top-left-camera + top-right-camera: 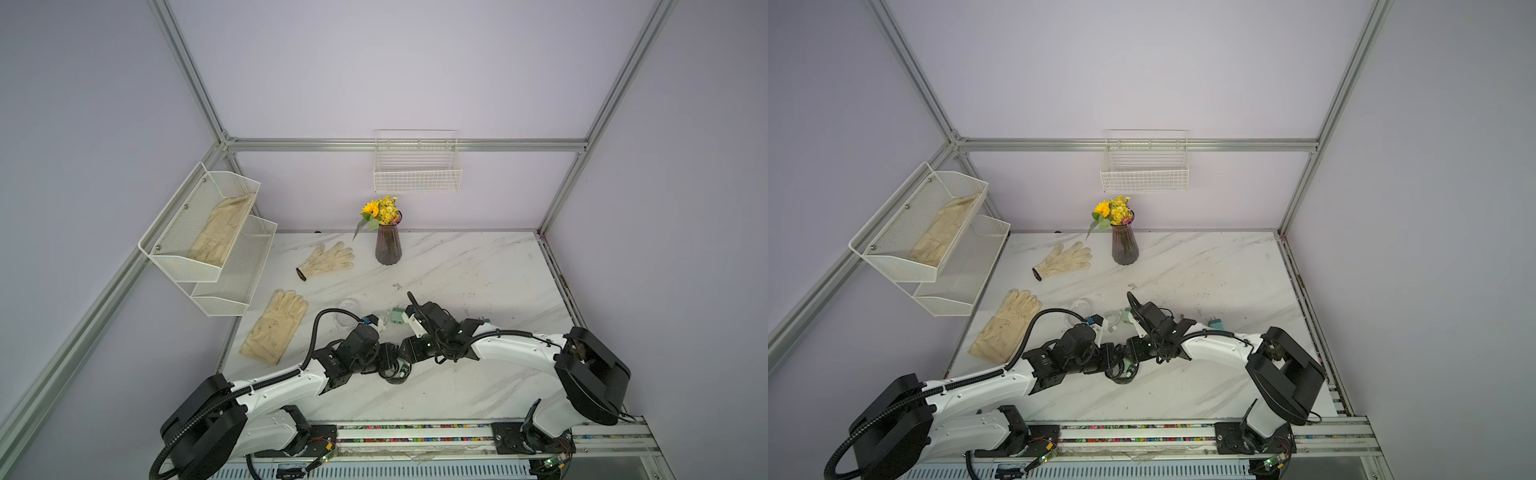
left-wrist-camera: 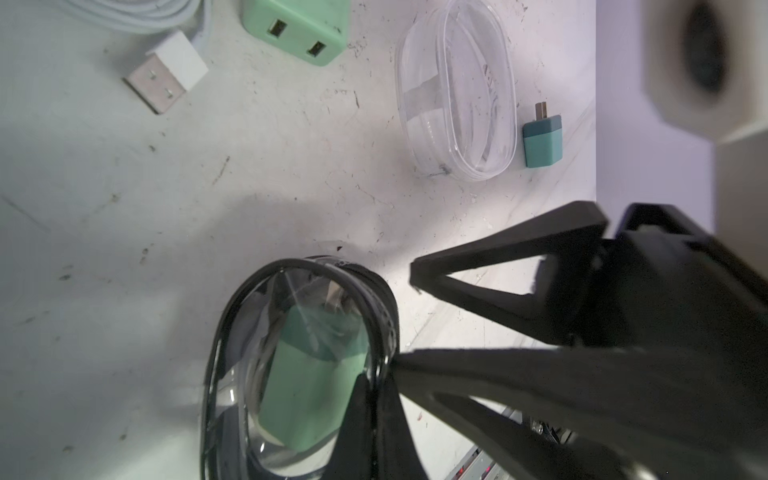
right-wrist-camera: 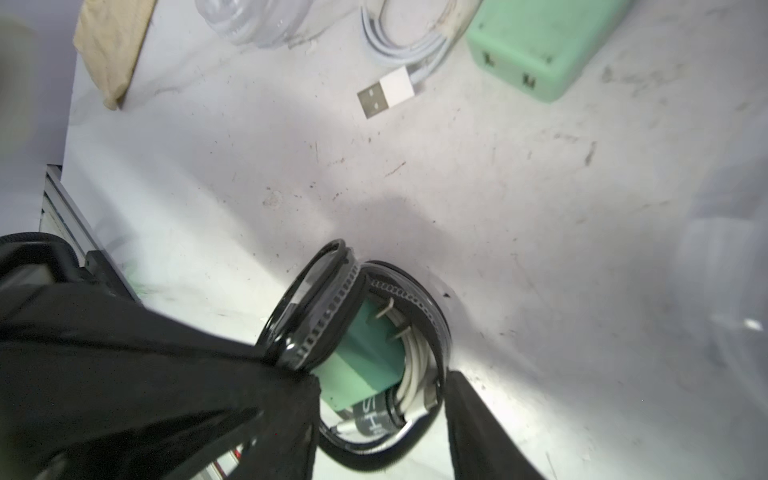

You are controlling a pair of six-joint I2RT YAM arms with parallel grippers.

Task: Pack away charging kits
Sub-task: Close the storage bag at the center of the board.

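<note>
Pinching the thin lid rim of the black-rimmed case (image 2: 226, 332), the left gripper (image 2: 386, 370) is standing fully closed on it and is propping the lid at a tilt over the base. The case is sitting at the near centre of the table (image 1: 478, 270), between the two wrists. Inside it, a mint adapter (image 3: 361, 365) is lying with its prongs pointing out toward the opening, beside a coiled white cable (image 3: 415, 365). The right gripper (image 3: 382, 380) is straddling the open base with its jaws partly apart; no grip on anything is showing.

Hazards, as judged from this state:
- The rim is offering little purchase. A sideways pull is risking a slip that drops the lid onto the right fingers.
- The raised prongs, or a cable loop riding above the toothed edge, are threatening to jam the closure.
- Both grippers are crowding one small case. A hasty withdrawal is risking a knock that shifts the base.

Farther out, a loose mint adapter (image 1: 397, 316), a second cable (image 3: 409, 41), a clear case (image 2: 457, 91) and a teal adapter (image 2: 542, 141) are lying unpacked.
</note>
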